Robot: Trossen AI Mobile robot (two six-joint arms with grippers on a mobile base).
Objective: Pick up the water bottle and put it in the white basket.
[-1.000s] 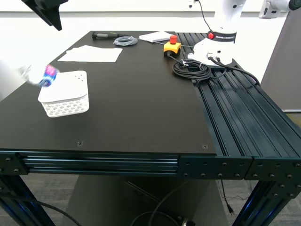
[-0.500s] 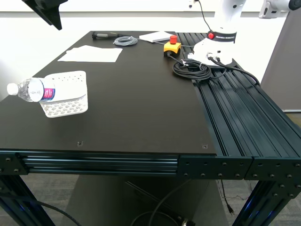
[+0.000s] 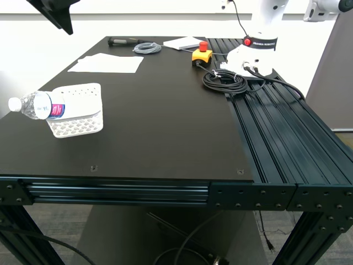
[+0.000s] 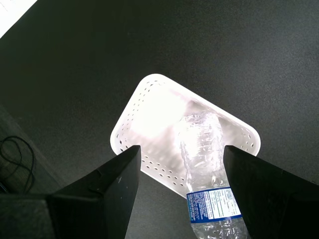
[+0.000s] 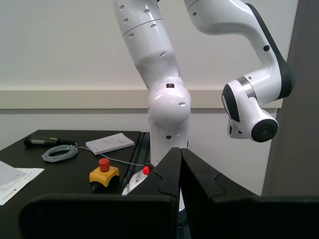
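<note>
The water bottle (image 3: 41, 105) lies on its side across the white basket (image 3: 80, 124) near the table's edge on the exterior view's left. Its ribbed base is inside the basket; its label and white cap stick out over the rim. In the first wrist view my first gripper (image 4: 180, 149) is open and empty, well above the bottle (image 4: 202, 144) and the basket (image 4: 134, 114). My second gripper (image 5: 179, 164) is shut on nothing and points at a white robot arm (image 5: 167, 99) far from the basket. A dark arm part (image 3: 52, 14) hangs at the exterior view's top left.
White paper sheets (image 3: 107, 63), a grey cable coil (image 3: 146, 48) and a black tool (image 3: 124, 41) lie at the back. A yellow stop button box (image 3: 202, 54), a black cable coil (image 3: 225, 80) and another robot's white base (image 3: 251, 55) stand at the back right. Ribbed rails (image 3: 281, 127) run along the right.
One second ago the bottle was a blur in the air at the basket's left edge. It dropped onto the basket and has lain still for the last half second.
</note>
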